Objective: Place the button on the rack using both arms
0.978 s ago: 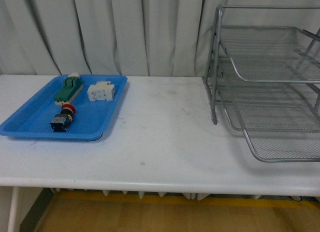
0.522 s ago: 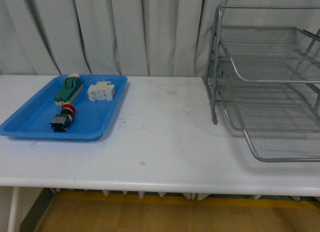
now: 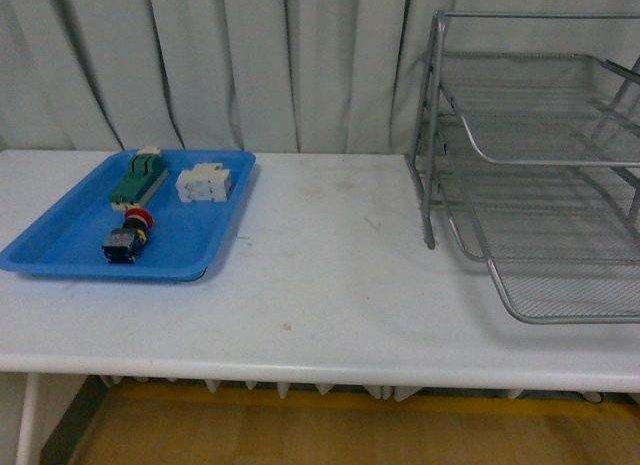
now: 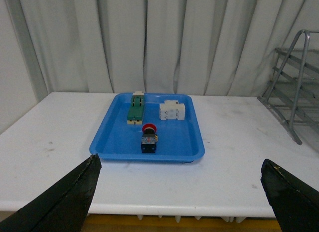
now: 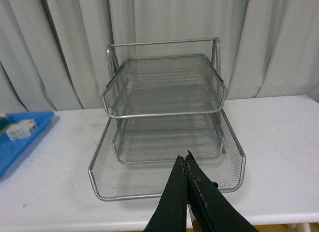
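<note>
Nothing of the task appeared to be done at this point. The button (image 3: 127,237) lay on its side in the blue tray (image 3: 60,235) at the left of the desk (image 3: 330,285), its red cap pointing toward the green-and-beige block (image 3: 137,177), with the white terminal block (image 3: 203,182) just beside that. The rack (image 3: 432,135) stood well apart at the desk's right end, and all the tiers that showed were empty. Neither arm showed in the front view. In the left wrist view the left pincer (image 4: 179,163) was spread wide and held nothing, facing the tray from a distance. In the right wrist view the right pincer (image 5: 183,163) was clenched on nothing, its tips together before the rack's lowest tier. By my judgement everything remained: reaching the button, grasping it, carrying it across, probably with a handover between the arms, and setting it on the rack.
</note>
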